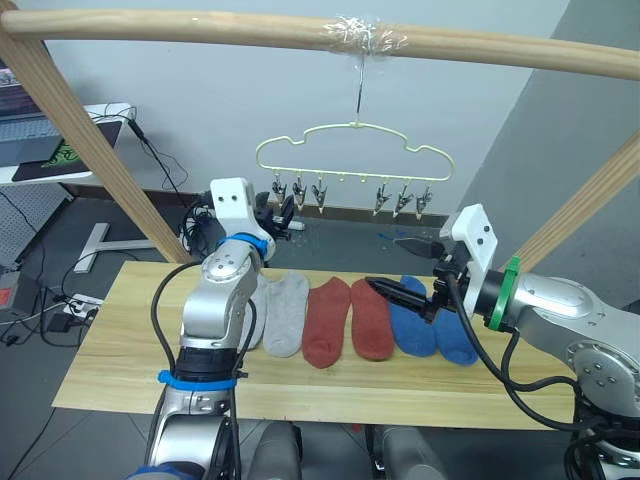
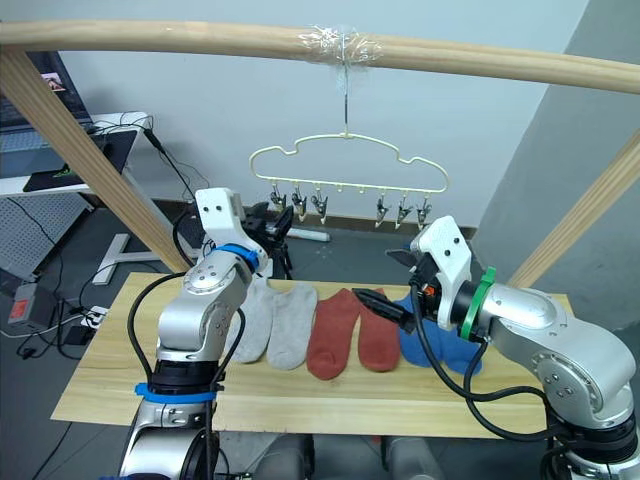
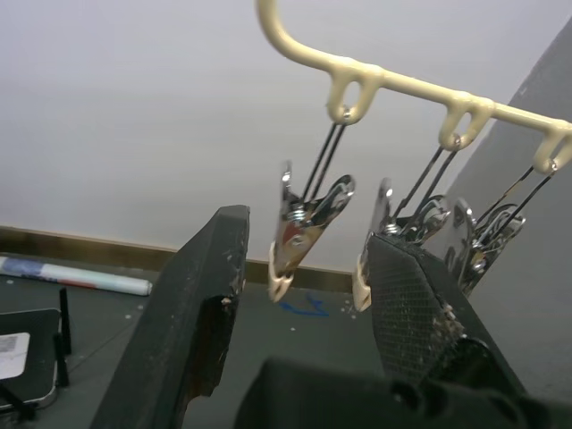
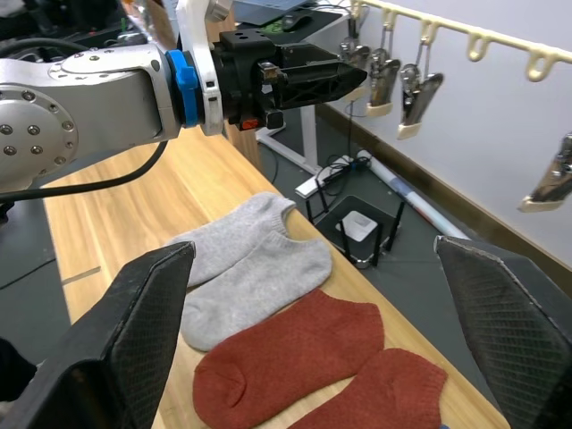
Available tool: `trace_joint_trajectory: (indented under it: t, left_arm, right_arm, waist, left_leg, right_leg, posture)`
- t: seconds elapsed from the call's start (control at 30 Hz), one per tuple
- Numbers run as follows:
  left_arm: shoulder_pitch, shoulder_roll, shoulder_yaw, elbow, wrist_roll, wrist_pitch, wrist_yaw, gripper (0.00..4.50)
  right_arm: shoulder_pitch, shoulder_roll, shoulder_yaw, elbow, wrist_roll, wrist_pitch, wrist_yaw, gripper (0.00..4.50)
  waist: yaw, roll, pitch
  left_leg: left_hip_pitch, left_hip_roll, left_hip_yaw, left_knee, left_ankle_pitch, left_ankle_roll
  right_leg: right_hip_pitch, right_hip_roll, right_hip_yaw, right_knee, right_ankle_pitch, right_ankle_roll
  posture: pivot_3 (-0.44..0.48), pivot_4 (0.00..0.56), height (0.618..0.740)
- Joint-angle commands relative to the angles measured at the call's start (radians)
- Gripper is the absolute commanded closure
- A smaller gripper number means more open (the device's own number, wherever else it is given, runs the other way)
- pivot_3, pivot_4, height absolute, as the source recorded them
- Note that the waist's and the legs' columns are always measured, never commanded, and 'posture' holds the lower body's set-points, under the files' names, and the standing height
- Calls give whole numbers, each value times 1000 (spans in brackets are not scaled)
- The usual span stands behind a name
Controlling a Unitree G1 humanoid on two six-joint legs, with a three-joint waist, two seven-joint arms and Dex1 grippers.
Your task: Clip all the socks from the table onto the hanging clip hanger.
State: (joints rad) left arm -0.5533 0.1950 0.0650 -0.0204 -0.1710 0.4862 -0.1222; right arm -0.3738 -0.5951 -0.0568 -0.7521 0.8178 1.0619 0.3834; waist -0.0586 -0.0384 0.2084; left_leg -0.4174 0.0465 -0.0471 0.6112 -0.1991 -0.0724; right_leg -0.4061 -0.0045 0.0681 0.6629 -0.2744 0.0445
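Both my pincers are spread and empty: the left pincer (image 3: 304, 304) brackets an end clip (image 3: 304, 228) on the clip hanger (image 1: 352, 152), the right pincer (image 1: 405, 268) hovers above the red socks (image 1: 347, 318). All six socks still lie on the bench (image 1: 120, 350), so I'd say nothing's clipped yet; next I need the right to drop and pinch one.

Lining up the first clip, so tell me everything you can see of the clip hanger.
The clip hanger is thin pale-yellow wire with a wavy, cloud-like outline. Its hook is taped to the round wooden pole, so it hangs level above the table's far edge. Small metal clips dangle from loops on its bottom bar, all empty. The open left gripper brackets one clip without touching it.
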Motion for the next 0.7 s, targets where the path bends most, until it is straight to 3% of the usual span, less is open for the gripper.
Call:
trace_joint_trajectory:
  t: [0.03,0.37,0.7]
  left_arm:
    - [-40,-4,-2,12,16,-46,0,2107]
    - [-70,-16,4,43,29,-73,13,2107]
    - [7,1,-1,-24,26,-96,-29,2107]
  right_arm:
    - [-10,-11,-28,-47,28,2,-17,0]
    - [-2,-22,-34,-60,65,9,-53,0]
    - [-2,-33,-30,-54,85,-1,-65,0]
  waist:
    - [-1,0,0]
    - [-6,0,0]
    - [-9,0,4]
  left_leg:
    - [0,0,0,0,0,0]
    - [0,0,0,0,0,0]
    - [0,0,0,0,0,0]
  right_leg:
    - [0,0,0,0,0,0]
    - [0,0,0,0,0,0]
    - [0,0,0,0,0,0]
  posture:
    - [-125,221,740]
    - [-139,223,740]
    - [-126,227,740]
